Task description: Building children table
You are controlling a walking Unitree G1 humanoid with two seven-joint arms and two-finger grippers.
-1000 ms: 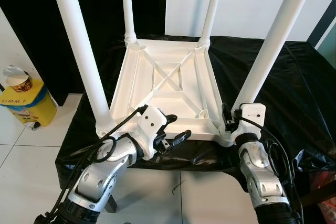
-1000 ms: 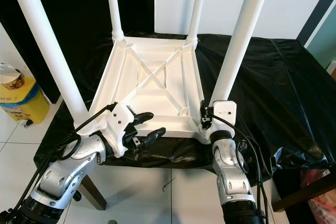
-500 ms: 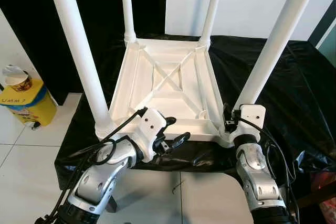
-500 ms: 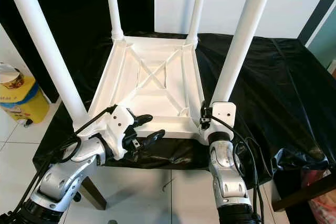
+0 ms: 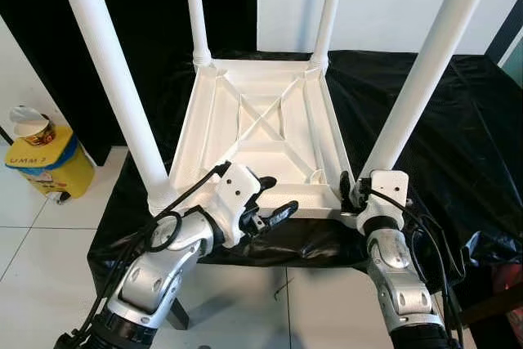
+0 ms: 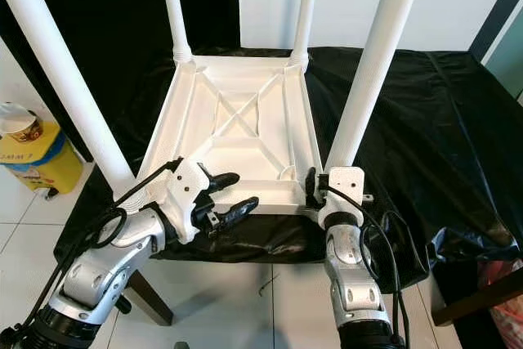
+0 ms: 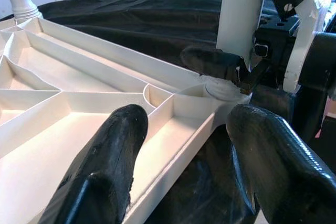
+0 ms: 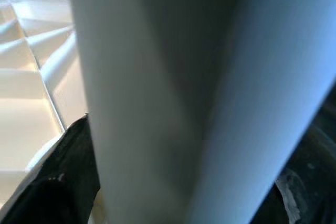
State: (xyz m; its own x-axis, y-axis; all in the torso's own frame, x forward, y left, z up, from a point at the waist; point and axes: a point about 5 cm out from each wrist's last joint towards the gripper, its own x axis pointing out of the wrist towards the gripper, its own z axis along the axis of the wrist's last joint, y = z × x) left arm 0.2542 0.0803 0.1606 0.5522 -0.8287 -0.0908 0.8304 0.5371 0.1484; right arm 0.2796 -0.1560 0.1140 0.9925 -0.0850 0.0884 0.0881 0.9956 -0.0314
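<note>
At lower centre, the left gripper [image 5: 274, 204] gaped over the upturned table's [image 5: 260, 130] near rim (untouched); the right gripper [image 5: 353, 191] stood open around the near-right leg [image 5: 414, 83].

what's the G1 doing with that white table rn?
It is assembling a small white table that lies upside down on a black sheet, all four legs pointing up. The right claw is open around the near right leg at its base, by the corner socket. The left claw is open and straddles the table's near edge. A yellow bin stands on the floor to the robot's left.
</note>
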